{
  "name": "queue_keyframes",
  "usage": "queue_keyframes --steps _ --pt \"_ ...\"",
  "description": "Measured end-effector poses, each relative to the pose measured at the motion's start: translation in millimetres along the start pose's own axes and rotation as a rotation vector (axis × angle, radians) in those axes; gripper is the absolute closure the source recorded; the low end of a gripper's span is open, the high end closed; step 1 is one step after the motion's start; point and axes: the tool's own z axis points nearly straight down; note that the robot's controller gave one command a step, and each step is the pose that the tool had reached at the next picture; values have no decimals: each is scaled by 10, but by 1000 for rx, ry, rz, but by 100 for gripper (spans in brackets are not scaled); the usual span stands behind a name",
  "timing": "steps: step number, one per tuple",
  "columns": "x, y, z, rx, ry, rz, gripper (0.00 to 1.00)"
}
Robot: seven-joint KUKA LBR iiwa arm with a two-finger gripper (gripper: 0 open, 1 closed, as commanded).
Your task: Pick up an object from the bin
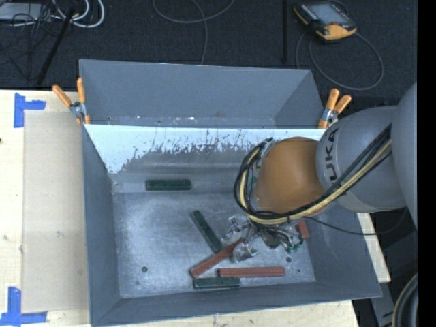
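The arm comes in from the right and has the gripper (262, 239) way down at the floor of the bin (157, 251), in the near-right part, tucked under its orange wrist cover (289, 176). The cover and the cable loops hide most of it, so there's no telling whether the gripper is open or closed, or whether it has anything in it.

It sits right at the upper end of a slanted reddish-brown bar (212, 262), which makes that bar the likeliest candidate for the pick. The bar's other end runs off toward the near left. Just beside it lie a level reddish-brown bar (251, 272), a near dark green bar (215, 285) in front of that, and a slanted dark green bar (204, 229) on the left. They're bunched up, so the neighbours could easily get nudged.

A small red piece (303, 230) peeks out to the right of the gripper. A lone dark green bar (168, 184) lies well apart at the far left, by the foot of the wall, so it's out of the way.
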Motion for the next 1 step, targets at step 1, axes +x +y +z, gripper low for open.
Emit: queue_keyframes --steps 1 --pt "0 0 0 0 0 -1 100"
